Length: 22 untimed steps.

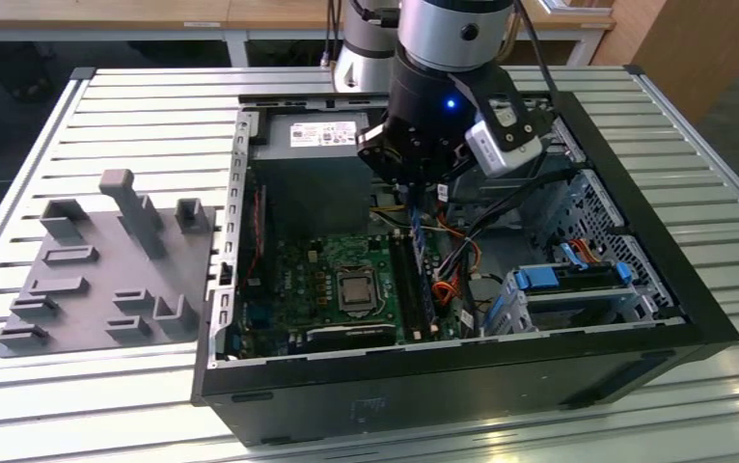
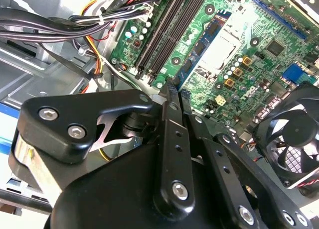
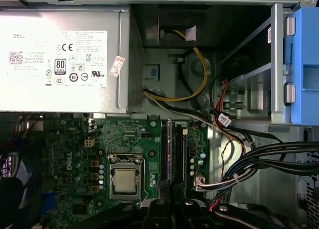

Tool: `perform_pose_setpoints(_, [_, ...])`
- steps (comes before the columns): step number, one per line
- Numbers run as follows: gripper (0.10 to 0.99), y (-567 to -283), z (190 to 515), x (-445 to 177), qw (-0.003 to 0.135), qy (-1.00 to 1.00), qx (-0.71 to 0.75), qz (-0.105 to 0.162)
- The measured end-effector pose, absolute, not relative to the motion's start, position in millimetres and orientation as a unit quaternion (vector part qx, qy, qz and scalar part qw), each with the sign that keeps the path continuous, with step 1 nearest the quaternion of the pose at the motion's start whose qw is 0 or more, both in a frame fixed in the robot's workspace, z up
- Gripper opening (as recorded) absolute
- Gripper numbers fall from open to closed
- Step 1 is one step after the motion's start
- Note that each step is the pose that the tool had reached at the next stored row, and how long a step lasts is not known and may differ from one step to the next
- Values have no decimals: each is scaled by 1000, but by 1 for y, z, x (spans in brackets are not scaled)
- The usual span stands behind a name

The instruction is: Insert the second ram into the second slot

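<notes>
At the exterior view's left, a grey holder fixture (image 1: 106, 265) sits on the slatted tabletop (image 1: 150, 106), beside the open computer case (image 1: 473, 386). Inside the case the green motherboard (image 1: 305, 280) lies flat, with its processor socket (image 1: 354, 289) just beside the long dark memory slots (image 1: 411, 285). The end effector (image 1: 411, 198) hangs right above the far end of those slots. Its fingers are drawn nearly together on a thin blue strip that I take to be the second ram (image 1: 414, 220), held edge-on and not yet seated. In the second wrist view the fingers (image 2: 168, 124) meet over the slot ends. The step in hand looks like lining up for insertion. To do it well, the board should run parallel to its slot along the whole length and come down square, not tilted. It should also pass clear of the cable bundle (image 1: 453, 246), which lies just beside the slots toward the exterior view's right. The blue drive cage (image 1: 573, 278) stands farther over.
</notes>
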<state>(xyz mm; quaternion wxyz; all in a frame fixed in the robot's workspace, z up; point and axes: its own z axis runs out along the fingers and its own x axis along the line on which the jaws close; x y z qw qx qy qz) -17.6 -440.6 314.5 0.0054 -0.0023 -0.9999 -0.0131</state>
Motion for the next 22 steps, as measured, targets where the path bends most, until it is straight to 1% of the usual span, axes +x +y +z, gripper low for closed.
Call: perform_pose_setpoints(22, [137,-441,303,-18,5,-1000,-2,-13])
